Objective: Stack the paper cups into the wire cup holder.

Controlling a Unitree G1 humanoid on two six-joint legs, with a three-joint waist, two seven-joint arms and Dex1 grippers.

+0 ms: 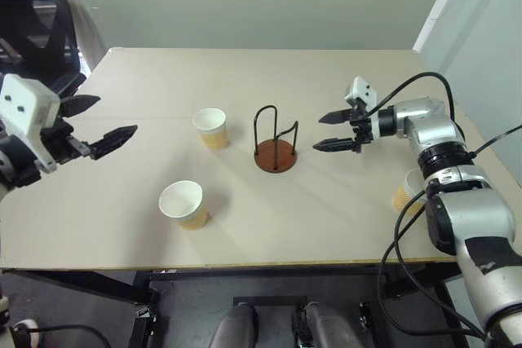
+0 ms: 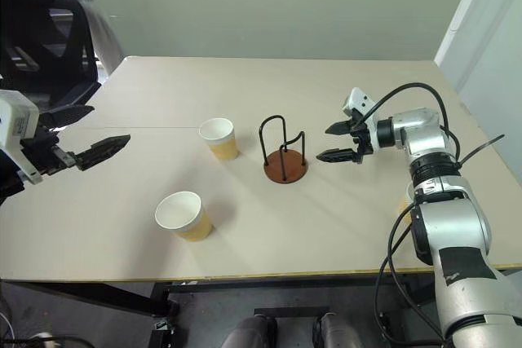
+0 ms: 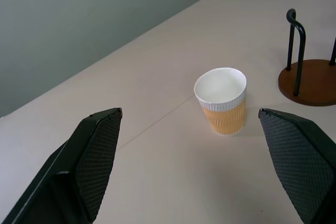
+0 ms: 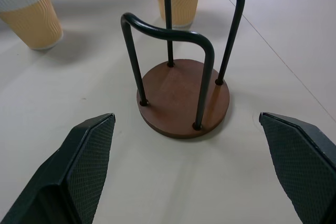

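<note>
On the left side of the table point(image 1: 147, 63), the left gripper point(image 1: 104, 126) hangs above the surface with its two black fingers spread wide and nothing between them. It points toward the far cup point(image 1: 211, 128), which stands upright just left of the wire cup holder point(image 1: 276, 140). A second cup, the near cup point(image 1: 183, 204), stands upright closer to the table's front edge, well apart from the first. In the middle sits the holder, its reddish-brown disc flat on the table and its two black wire loops upright, with no cup in it yet. To the right of it, the right gripper point(image 1: 336, 131) hovers just beside the holder, fingers also spread wide, holding and touching nothing. A third cup point(image 1: 404, 191) stands near the right edge, partly hidden behind the right arm.

No cup has been stacked, so the job is likely at its start: a first pick. The left gripper seems best lined up with the far cup. A good grasp would probably bring the fingers to either side of the wall below the white rim and close gently, since thin paper may crush or tip. The cup would then need to go down upright between the loops without snagging them.
</note>
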